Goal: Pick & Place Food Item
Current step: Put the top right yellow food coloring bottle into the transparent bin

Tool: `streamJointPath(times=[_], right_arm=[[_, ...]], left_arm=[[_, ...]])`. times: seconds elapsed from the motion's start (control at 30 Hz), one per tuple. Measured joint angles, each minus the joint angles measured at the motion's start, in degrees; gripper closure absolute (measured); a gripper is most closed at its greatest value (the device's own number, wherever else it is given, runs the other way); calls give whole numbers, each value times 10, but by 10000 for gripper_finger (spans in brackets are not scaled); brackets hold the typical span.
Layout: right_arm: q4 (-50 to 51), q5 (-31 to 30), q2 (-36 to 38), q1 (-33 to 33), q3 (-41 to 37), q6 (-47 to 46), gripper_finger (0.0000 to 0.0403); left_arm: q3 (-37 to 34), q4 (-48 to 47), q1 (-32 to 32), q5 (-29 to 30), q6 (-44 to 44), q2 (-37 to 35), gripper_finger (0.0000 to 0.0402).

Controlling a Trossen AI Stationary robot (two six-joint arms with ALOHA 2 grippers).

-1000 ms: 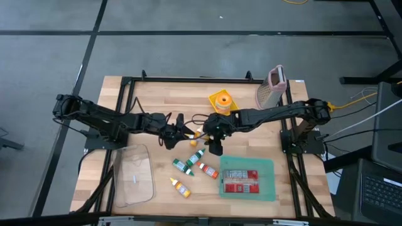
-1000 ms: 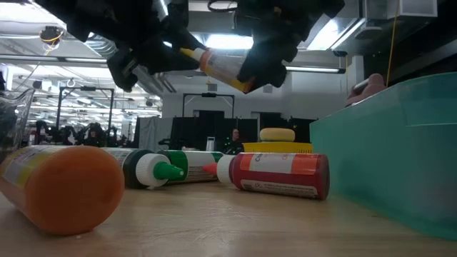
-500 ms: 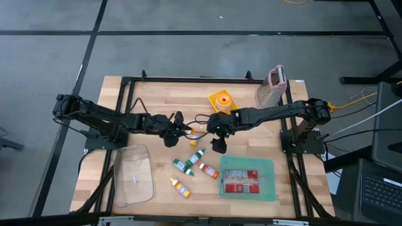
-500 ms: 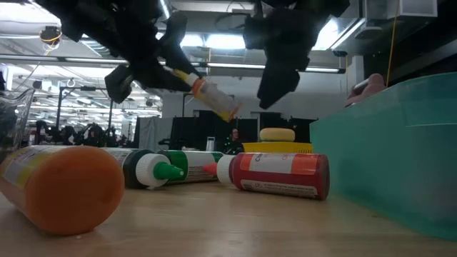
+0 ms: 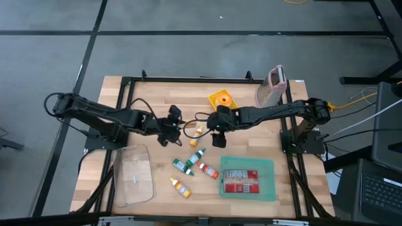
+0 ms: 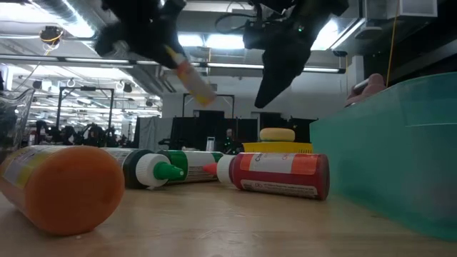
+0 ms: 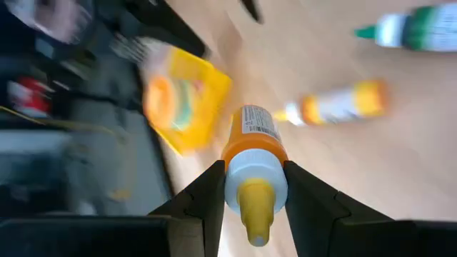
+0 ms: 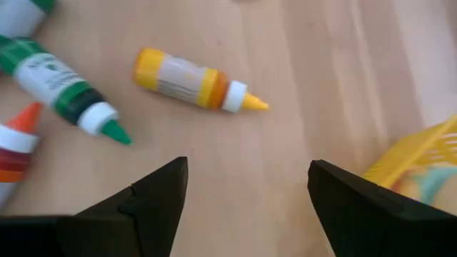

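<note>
Two red packets (image 5: 240, 181) — teal tray (image 5: 270, 164)

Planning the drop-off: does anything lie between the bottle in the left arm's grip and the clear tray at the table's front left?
Nothing visible does. The left end effector holds the bottle above the table; the other bottles lie right of the clear tray.

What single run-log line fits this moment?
left gripper: holds yellow bottle aloft | right gripper: open, empty

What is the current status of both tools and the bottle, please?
Left tool shut on small yellow-capped plastic bottle, held above the table. Right tool open, empty, alongside. Nothing in the way.
</note>
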State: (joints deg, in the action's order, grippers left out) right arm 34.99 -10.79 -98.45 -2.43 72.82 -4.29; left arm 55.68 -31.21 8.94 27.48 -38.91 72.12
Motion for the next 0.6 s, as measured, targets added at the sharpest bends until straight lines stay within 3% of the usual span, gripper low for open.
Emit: streamJointPath(times=[0.27,0.6], right_arm=[[-34,-4,0,4,0,55,117],[-71,-2,0,4,0,82,117]], left_arm=[[151,-372,3,-119,223,0,286],[265,-552,38,-175,392,-1,286]])
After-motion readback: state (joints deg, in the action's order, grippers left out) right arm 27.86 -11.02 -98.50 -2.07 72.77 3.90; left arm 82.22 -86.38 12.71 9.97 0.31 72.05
